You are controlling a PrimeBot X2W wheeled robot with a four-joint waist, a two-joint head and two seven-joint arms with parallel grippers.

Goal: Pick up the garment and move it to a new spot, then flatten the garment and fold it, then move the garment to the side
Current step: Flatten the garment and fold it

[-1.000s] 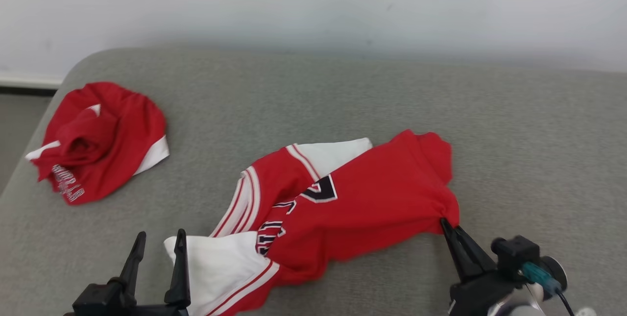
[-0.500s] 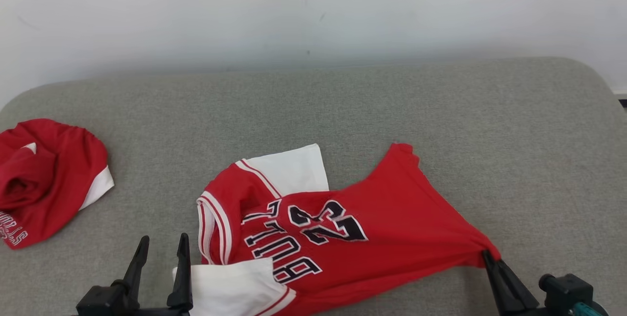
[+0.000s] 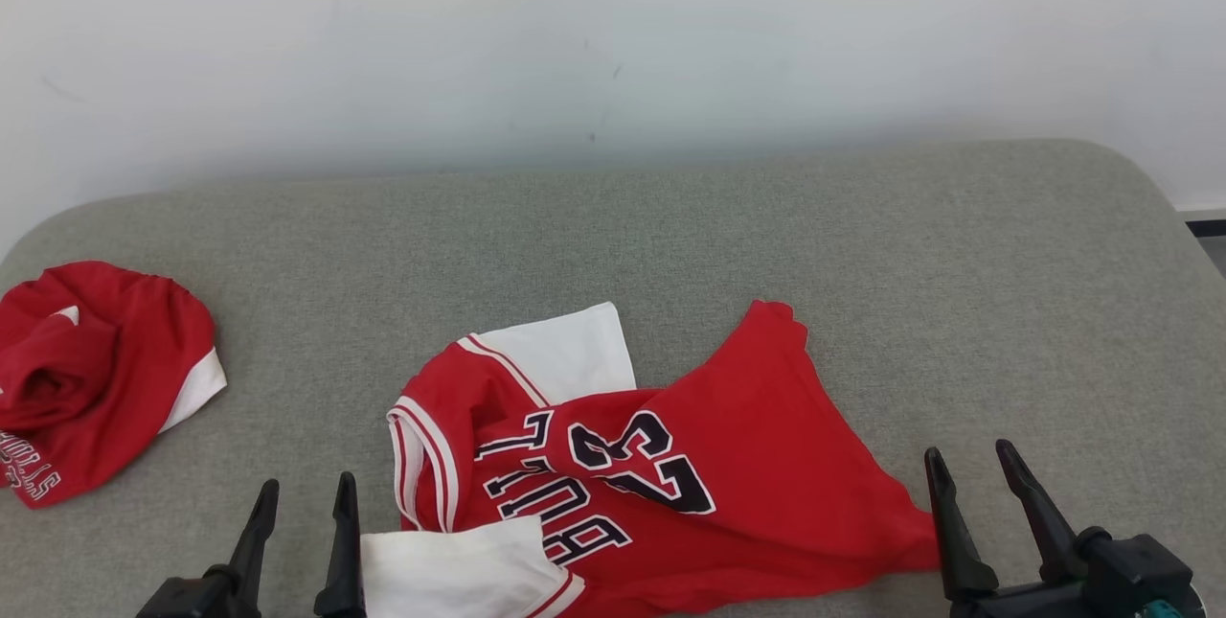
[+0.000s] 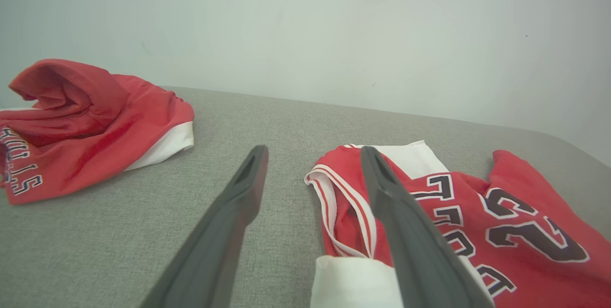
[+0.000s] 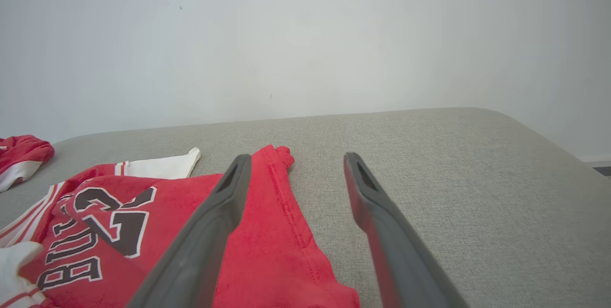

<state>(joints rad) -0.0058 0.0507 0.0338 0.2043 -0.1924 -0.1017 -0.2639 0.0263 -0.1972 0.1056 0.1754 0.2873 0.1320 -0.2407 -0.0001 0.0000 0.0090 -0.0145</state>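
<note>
My head camera looks down on the grey cushion [image 3: 862,244]; my 2 wrist cameras sit low, facing the wall [image 5: 305,36], sharing the red jersey [image 5: 286,241].

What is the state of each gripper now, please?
Left gripper: open, holding nothing.
Right gripper: open, holding nothing; the red jersey lies free beside it.

The garment [image 3: 661,465] lies near the middle of the table [image 3: 862,244], with the wall [image 3: 613,43] behind. A second garment [image 3: 96,378] sits well apart at the left edge. The left claw [image 3: 307,482] stands just left of the garment, perhaps touching it, and the right claw [image 3: 967,450] just right.
</note>
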